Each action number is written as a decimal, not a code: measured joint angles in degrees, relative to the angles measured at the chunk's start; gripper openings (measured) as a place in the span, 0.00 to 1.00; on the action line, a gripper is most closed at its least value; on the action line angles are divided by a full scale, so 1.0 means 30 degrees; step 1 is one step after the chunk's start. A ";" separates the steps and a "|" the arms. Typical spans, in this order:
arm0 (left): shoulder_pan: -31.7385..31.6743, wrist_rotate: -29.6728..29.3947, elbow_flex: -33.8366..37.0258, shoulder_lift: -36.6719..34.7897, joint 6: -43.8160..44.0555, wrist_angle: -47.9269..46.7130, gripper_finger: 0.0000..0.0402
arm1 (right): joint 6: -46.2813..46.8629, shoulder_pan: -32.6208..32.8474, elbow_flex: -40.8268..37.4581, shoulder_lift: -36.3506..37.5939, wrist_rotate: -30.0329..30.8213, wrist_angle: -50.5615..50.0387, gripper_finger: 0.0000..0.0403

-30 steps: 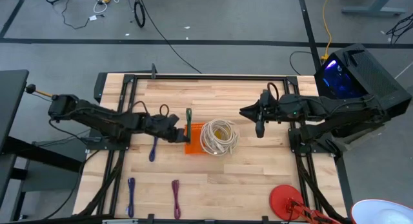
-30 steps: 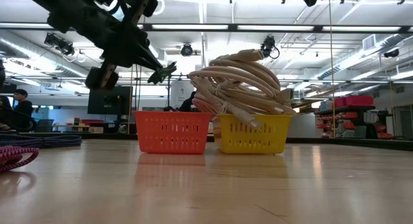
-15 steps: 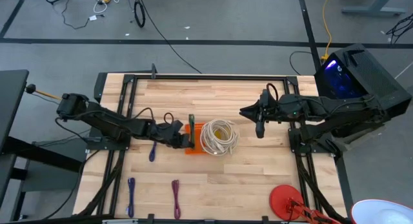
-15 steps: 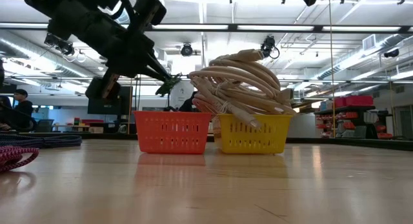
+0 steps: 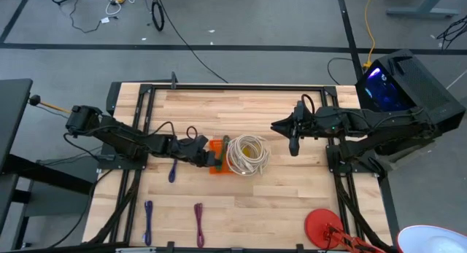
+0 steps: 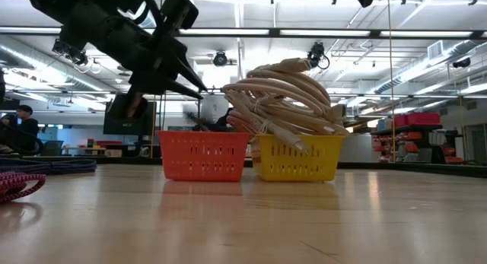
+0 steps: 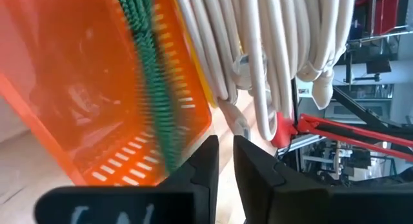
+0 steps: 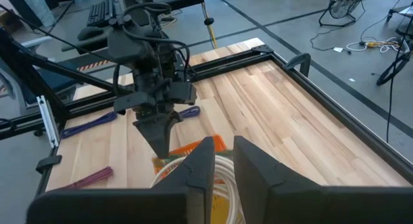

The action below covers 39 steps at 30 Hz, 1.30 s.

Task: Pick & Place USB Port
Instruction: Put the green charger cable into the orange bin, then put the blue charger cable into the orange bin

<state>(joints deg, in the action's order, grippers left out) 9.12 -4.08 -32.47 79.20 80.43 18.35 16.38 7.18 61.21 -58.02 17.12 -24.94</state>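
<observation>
The left arm reaches across the table from its left side, stretched low and nearly flat, with the left gripper [image 5: 208, 154] poised over the orange basket [image 5: 217, 164]. From table height the same gripper [image 6: 190, 85] hangs above the basket's [image 6: 204, 154] rim, angled down toward it. Its fingers [image 7: 193, 172] sit close together with only a narrow slit between them, and nothing shows in that slit. Just beyond them a green braided cable [image 7: 151, 88] lies blurred inside the orange basket [image 7: 77, 121], running along its slotted wall; it appears free of the fingers, though the blur makes that hard to confirm. From above, a short green length [image 5: 217, 145] shows at the basket's far edge.

Touching the orange basket on its right stands the yellow basket [image 6: 298, 159], heaped well above its rim with a coil of cream-white cable [image 6: 283, 93].

The right arm waits raised over the table's right side, the right gripper [image 5: 292, 145] pointing mostly sideways toward the table's centre, its fingers [image 8: 193, 169] nearly closed on nothing.

On the wood nearer the left side lie three purple cables, one [image 5: 174, 169] beside the left arm and two [image 5: 148, 216] near the front edge.
</observation>
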 joint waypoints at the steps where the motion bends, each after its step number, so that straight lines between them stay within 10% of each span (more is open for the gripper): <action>1: -0.0006 -0.0006 0.0000 0.0000 -0.0033 0.0066 0.14 | 0.0000 0.0000 0.0000 0.0000 0.0000 0.0002 0.15; 22: -0.1037 0.1514 -0.0055 -0.1176 -0.1246 -0.3669 0.23 | 0.0253 0.0000 0.0000 0.0000 -0.0015 -0.0431 0.15; 39: -0.1745 0.0899 -0.0036 -0.9354 0.0053 -2.0298 0.23 | 0.0426 -0.0015 0.0000 -0.0007 0.0936 -0.1143 0.15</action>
<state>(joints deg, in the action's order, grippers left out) 3.89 -1.38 -32.58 51.14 80.59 -42.55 17.66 7.14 61.21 -58.04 19.93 -28.37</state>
